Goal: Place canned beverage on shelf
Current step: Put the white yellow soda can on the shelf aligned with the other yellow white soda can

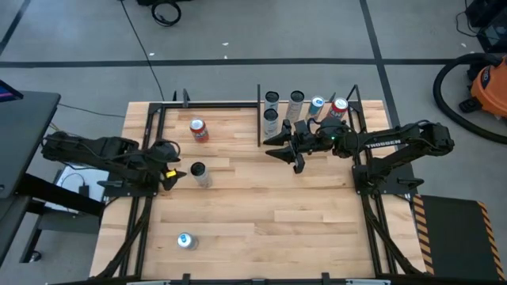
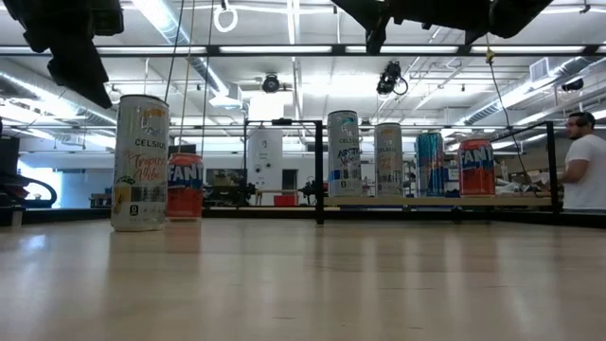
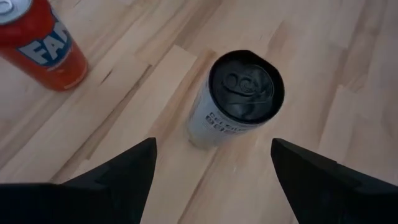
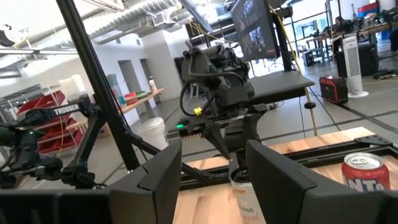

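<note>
The left end effector hovers over the planked wooden tabletop at its 9 o'clock side, fingers spread, holding nothing. Directly ahead of it, at its 3 o'clock in the high view and just beside the fingertips, stands a slim white beverage can with a black lid, upright and untouched, on the tabletop. An orange-red soda can stands upright at the white can's 12 o'clock, apart from it. The right end effector hangs at the tabletop's 12 o'clock area, just in front of the shelf, its fingers parted with nothing between them. The pale wood shelf panel edged with thin black rods occupies the 1 o'clock corner and carries five upright cans: pale slim ones, a blue one and an orange-red one. A further silver-and-blue can stands alone at the tabletop's 7 o'clock. In the low view a person is at the room's 3 o'clock edge.
</note>
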